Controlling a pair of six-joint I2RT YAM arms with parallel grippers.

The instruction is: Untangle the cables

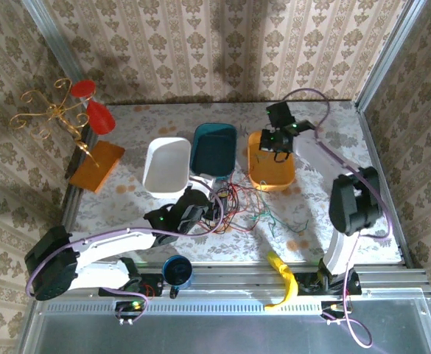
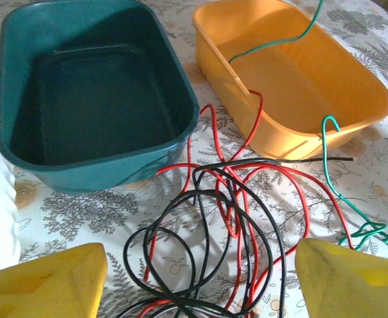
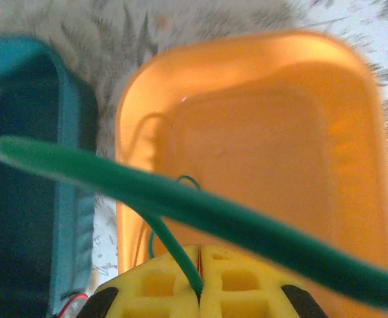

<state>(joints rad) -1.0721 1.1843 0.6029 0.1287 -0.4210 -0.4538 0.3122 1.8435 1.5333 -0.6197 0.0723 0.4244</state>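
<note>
Right wrist: right tool (image 3: 200, 291) pinches green cable (image 3: 247, 225) above orange tub (image 3: 266, 146); left wrist: left tool (image 2: 200, 265) gapes wide near it.

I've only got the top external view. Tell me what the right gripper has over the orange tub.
Observer: The right gripper is shut on the green cable, pinched at its tips.
Operator: Now report the left gripper.
Observer: The left gripper is open, holding nothing; black cable and red cable loops lie on the table between its fingers.
Operator: Give me the orange tub, near rim.
Observer: The red cable climbs to that rim.
</note>
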